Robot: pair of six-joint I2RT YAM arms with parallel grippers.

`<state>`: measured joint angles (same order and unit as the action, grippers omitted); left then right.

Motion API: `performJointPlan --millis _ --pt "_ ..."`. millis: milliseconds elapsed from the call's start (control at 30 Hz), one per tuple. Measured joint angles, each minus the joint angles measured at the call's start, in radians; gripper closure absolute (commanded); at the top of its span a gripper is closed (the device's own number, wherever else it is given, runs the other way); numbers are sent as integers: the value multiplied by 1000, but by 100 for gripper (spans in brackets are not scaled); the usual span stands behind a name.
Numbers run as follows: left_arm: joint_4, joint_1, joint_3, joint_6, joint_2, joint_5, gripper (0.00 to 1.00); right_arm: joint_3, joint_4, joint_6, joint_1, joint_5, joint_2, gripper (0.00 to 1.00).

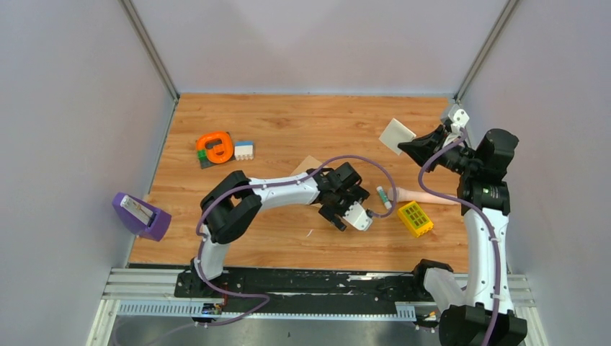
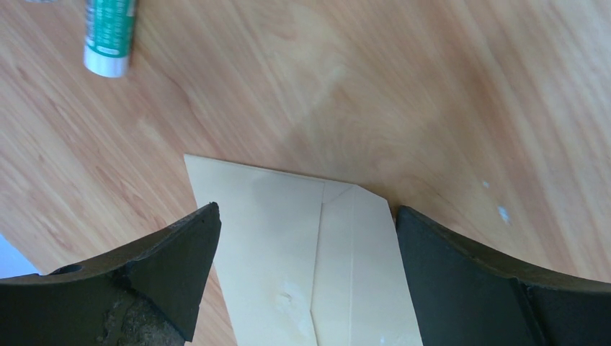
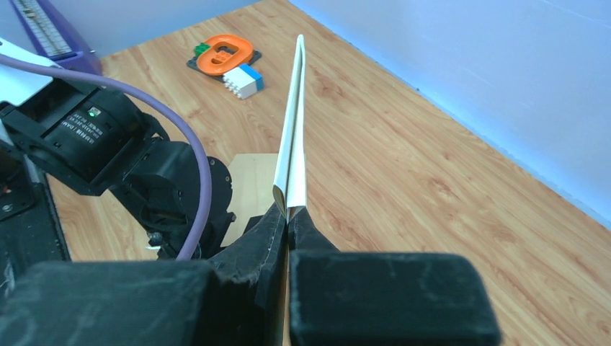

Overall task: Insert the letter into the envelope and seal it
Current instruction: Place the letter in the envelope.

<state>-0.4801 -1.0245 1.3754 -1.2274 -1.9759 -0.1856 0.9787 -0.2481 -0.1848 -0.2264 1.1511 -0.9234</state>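
Right wrist view: folded letter (image 3: 295,122) upright, base pinched in right gripper (image 3: 288,216)

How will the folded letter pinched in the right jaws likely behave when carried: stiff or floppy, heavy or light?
Probably fairly stiff: the letter, folded double, juts straight from the right gripper without drooping. Likely light, since an edge pinch alone holds it aloft.
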Motion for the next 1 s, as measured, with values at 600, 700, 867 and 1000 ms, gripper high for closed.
performJointPlan --millis 600,700,867,1000 --pt "51 22 327 239 -233 128 0 10 -1 -7 -13 -274 29 100" --pt "49 40 343 276 -242 128 0 10 0 0 -14 -311 29 100" --pt "54 64 332 310 -235 81 0 10 9 17 -18 -369 31 100" --pt "34 73 277 324 -188 13 0 10 33 42 -19 -420 31 100"
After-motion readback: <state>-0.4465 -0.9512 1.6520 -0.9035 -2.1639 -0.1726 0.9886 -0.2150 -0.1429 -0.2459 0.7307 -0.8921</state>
